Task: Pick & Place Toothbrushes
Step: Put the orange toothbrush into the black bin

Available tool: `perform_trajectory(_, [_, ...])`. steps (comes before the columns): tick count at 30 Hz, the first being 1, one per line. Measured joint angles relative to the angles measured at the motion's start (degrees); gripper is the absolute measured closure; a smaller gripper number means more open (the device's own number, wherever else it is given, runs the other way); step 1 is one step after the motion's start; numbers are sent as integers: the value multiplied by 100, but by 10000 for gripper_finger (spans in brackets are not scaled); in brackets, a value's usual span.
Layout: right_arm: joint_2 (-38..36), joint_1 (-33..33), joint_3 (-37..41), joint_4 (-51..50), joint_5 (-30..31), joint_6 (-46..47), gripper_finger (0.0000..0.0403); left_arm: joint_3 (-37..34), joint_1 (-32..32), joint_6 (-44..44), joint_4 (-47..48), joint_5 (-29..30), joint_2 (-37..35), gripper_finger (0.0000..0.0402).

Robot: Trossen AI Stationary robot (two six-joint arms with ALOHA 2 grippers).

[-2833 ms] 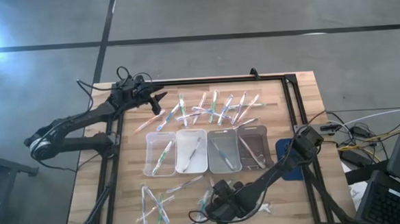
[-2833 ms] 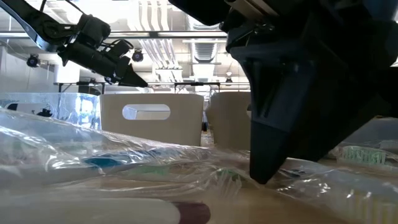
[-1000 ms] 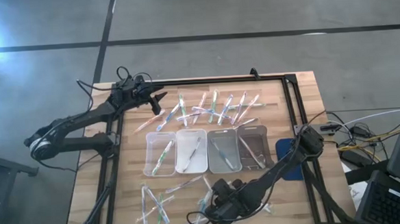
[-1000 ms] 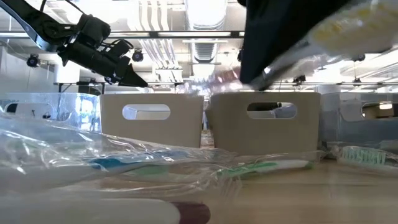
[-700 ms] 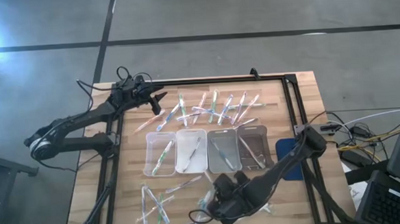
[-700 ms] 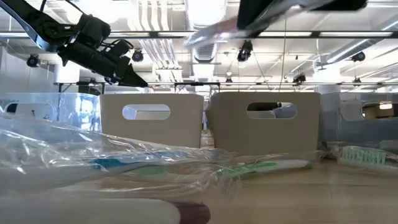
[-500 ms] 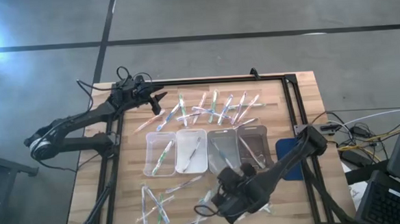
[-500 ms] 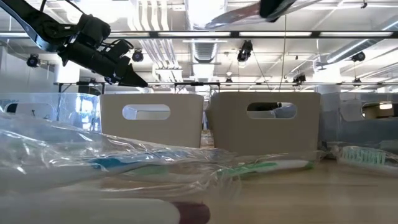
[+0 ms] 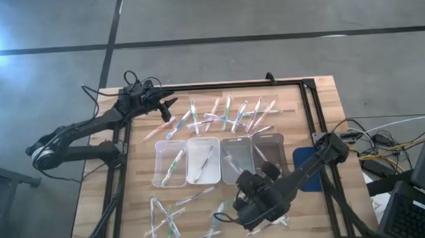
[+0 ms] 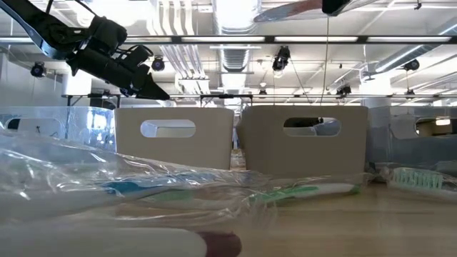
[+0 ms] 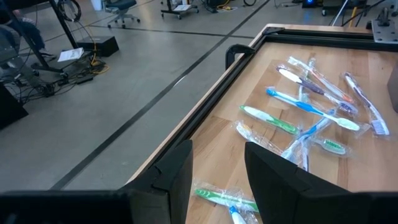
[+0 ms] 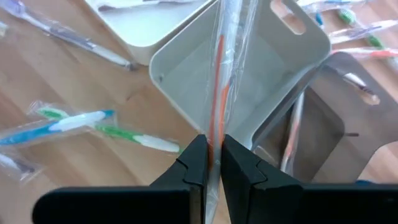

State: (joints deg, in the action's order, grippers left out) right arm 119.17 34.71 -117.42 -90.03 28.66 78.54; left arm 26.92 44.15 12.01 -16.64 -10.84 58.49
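One wrapped toothbrush with an orange-red handle is pinched between the two fingers of the right gripper, which are closed on its lower part. In the right wrist view its long axis runs straight away from the fingers, and its far end points over the corner of a tray below it. The brush is in the air, not touching the table. In the low view it shows at the top edge as a thin wrapped stick, lying almost level, with the dark gripper at its right end.

From above, the right gripper hangs over the near part of the table, just in front of the row of four trays. Each tray holds at least one brush, lying lengthwise in it.

More wrapped toothbrushes lie loose in a far group beyond the trays, crossing each other at many angles, and in a near group at the front left of the table. Two of them, blue and green, lie on the wood near the held brush.

The left gripper waits above the far left corner of the table, with its fingers apart and holding nothing.
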Motion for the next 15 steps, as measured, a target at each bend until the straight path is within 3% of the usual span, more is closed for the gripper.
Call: perform_trajectory(15, [-371,-645,270,3,3,-963,380,0,-1,-1,0,-1,-1,250])
